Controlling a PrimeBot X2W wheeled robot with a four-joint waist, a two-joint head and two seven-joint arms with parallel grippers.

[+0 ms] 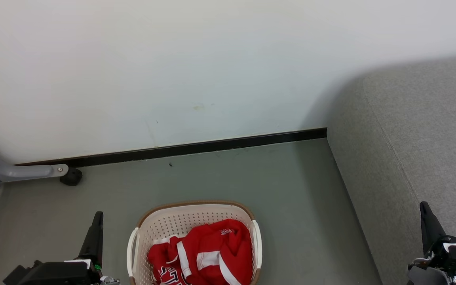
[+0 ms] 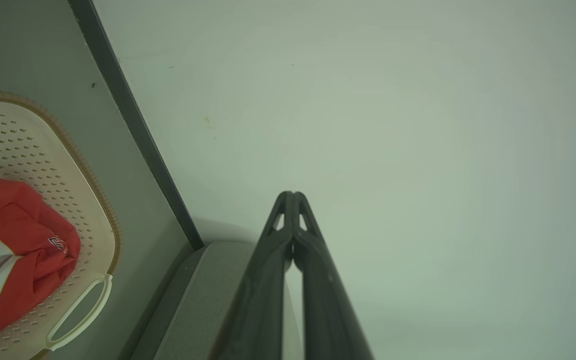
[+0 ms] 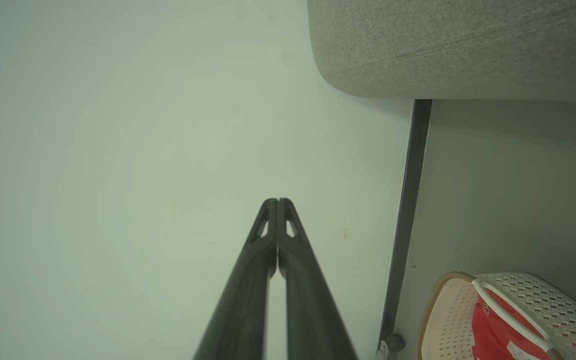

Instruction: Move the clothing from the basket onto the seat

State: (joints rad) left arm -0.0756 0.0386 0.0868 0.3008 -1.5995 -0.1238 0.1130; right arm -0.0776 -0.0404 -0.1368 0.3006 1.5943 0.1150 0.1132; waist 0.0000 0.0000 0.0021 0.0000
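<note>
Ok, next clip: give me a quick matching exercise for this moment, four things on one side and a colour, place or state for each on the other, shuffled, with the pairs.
Things:
1. clothing
2. basket
3. seat
4. left pincer

Descriptions:
A. grey, at the head view's right
B. shut, holding nothing
C. cream, standing on the floor
D. red and white, bunched inside the basket

Pairs: 1-D, 2-C, 3-A, 4-B
</note>
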